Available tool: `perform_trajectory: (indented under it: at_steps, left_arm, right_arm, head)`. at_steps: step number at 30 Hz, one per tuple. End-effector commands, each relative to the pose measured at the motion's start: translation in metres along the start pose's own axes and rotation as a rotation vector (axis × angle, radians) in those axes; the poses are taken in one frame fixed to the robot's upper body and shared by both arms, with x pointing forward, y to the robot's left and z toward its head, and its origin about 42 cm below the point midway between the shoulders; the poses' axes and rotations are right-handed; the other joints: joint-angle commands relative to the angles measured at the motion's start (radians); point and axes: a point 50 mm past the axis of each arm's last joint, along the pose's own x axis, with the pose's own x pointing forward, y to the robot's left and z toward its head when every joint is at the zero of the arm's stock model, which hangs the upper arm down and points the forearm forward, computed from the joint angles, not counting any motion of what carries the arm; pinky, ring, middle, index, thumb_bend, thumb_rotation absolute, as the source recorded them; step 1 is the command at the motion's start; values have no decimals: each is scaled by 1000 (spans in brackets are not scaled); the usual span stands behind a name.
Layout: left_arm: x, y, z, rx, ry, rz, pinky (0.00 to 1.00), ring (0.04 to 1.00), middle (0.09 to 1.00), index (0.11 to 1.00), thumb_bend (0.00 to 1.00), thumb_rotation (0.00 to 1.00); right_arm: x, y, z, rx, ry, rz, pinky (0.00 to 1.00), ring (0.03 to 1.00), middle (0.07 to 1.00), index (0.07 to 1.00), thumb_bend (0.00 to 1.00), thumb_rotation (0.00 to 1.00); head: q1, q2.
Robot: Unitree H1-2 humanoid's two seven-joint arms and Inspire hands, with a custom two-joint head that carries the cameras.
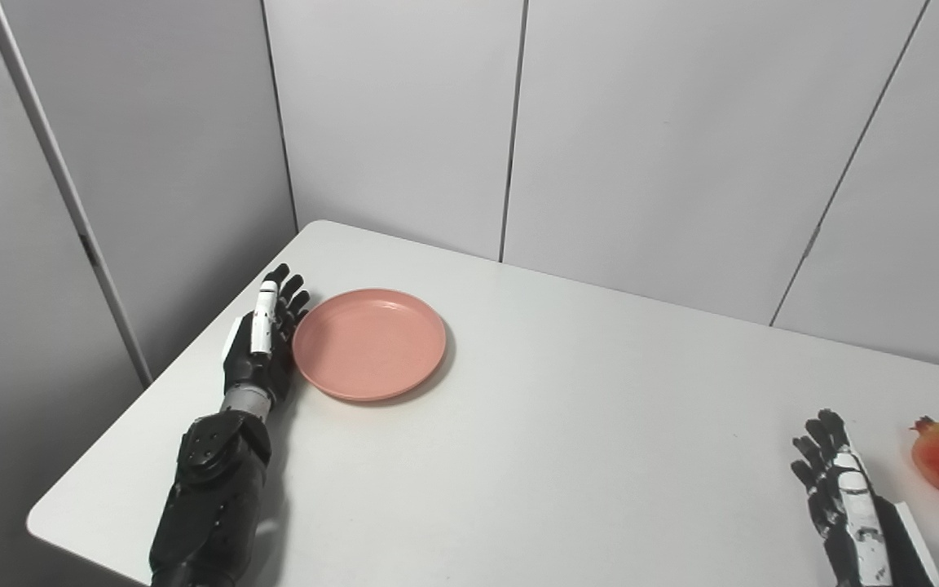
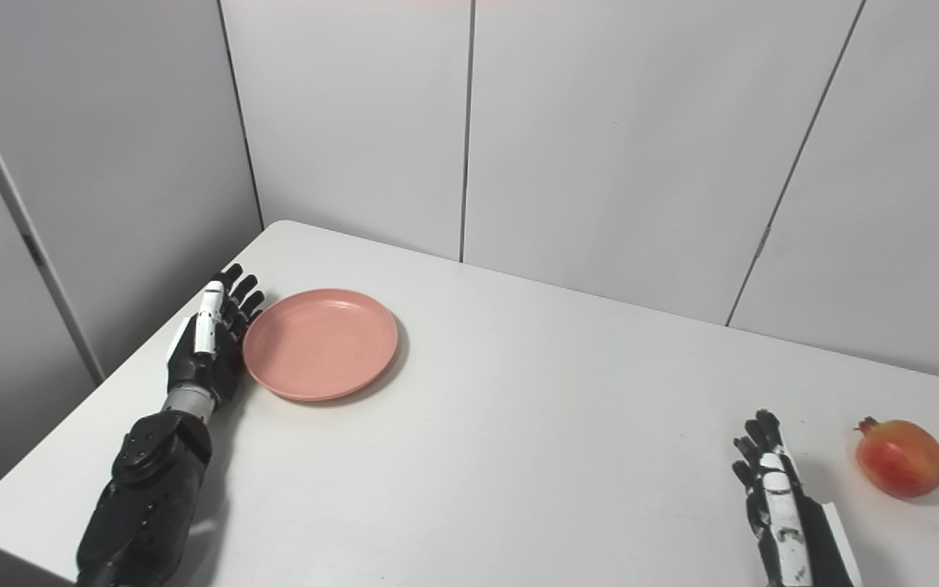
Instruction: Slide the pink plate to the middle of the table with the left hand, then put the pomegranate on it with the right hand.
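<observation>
One pink plate [image 1: 368, 343] — pomegranate [image 2: 900, 457] well apart, on table [image 1: 567, 424].

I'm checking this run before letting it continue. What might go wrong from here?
The left hand sits edge-on against the pink plate rim; a push could slip over the low rim or spin the plate rather than slide it straight. The pomegranate is round and lies near the table's right side, beside the open right hand; a nudge could roll it off.
</observation>
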Motion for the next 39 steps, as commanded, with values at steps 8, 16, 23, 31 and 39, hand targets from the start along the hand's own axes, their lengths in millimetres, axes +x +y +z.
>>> perform_trajectory:
  at_steps: [8, 16, 23, 31, 39]
  left_arm:
    - [6, -22, 9, 19, -19, -68, 948, 937, 937, 922, 384, 1000]
    - [3, -43, 5, 22, 27, -96, 911, 916, 922, 917, 361, 1000]
    - [-1, -68, 2, 32, 61, -177, 932, 933, 938, 930, 367, 1000]
    - [0, -105, -6, 37, 98, -243, 935, 928, 931, 927, 365, 1000]
    - [-1, -137, -16, 23, 122, -306, 931, 925, 928, 926, 351, 1000]
  right_arm:
    - [10, 2, 19, -4, -75, 14, 1000, 1000, 1000, 1000, 104, 1000]
    - [11, 4, 18, 3, -79, 12, 1000, 1000, 1000, 1000, 100, 1000]
    - [11, 6, 18, -7, -65, 6, 1000, 1000, 1000, 1000, 143, 1000]
    - [11, 6, 17, -9, -70, 7, 1000, 1000, 1000, 1000, 152, 1000]
    - [10, 6, 17, -20, -74, 13, 1000, 1000, 1000, 1000, 171, 1000]
  head:
    - [-13, 6]
    - [-34, 17]
    - [-51, 26]
    - [-61, 36]
    - [-75, 45]
